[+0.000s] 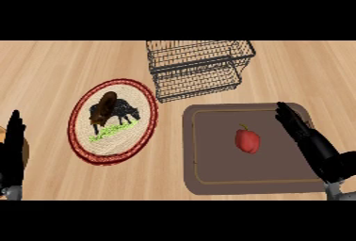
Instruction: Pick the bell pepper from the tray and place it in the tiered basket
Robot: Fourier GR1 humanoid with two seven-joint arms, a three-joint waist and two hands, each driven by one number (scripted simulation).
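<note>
A red bell pepper (pixel 247 140) with a short stem lies near the middle of a brown tray (pixel 208 164) on the wooden counter. My right hand (pixel 306 136) hovers over the tray's right side, fingers straight and pointing away from me, a short way to the right of the pepper and not touching it. The black wire tiered basket (pixel 198 68) stands behind the tray, toward the top middle. At the left edge my left hand (pixel 12 146) rests open with its fingers up.
A round woven plate (pixel 83 141) with a red rim lies left of the tray, showing a dark animal figure on a green patch. A brown round object peeks out behind my left hand at the left edge.
</note>
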